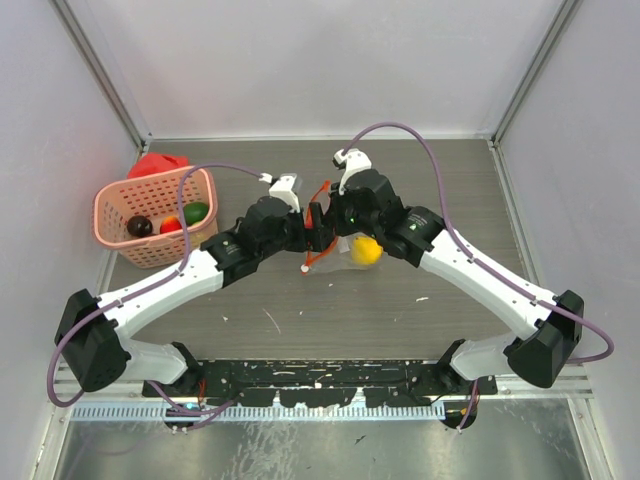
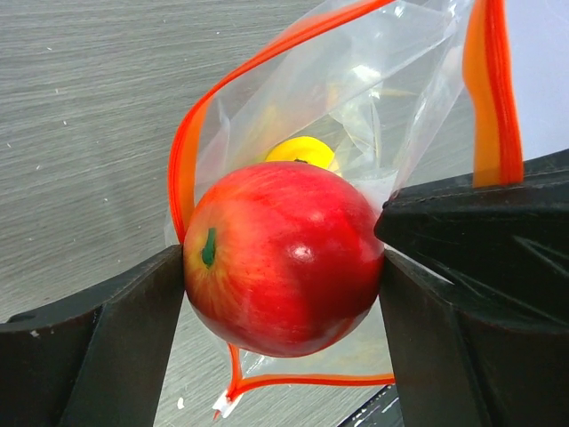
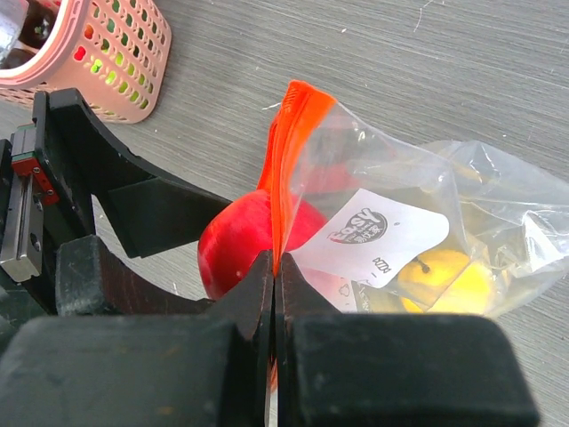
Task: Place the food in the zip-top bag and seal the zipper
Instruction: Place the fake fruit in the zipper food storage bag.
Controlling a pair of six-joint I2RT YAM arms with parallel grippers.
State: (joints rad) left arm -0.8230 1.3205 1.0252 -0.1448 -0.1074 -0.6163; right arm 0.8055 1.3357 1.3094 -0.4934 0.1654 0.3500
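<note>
- The walls (image 1: pixel 300 60): pale, plain panels close in three sides, so there is little room to swing wide.
- The table (image 1: pixel 330 320): flat grey wood-grain with a matte look. It probably offers enough friction to stop a resting bag sliding.
- The basket (image 1: pixel 112 205): pink lattice at the far left, well apart from the bag. It holds dark, red and green food pieces (image 1: pixel 196 212).
- The bag (image 3: pixel 462 205): clear and crinkly, mid-table, with a yellow fruit (image 3: pixel 449 280) inside. It is likely light, floppy and slick, so it is best gripped at its stiffer edge.
- The left gripper (image 2: pixel 283 294): spread wide around the apple (image 2: pixel 293 240), both fingers touching it at the bag's mouth. The apple looks hard, smooth and round, so it should be held across its widest part.
- The right gripper (image 3: pixel 274 285): pinched tight on the zipper (image 3: pixel 298 116), holding the mouth up.
</note>
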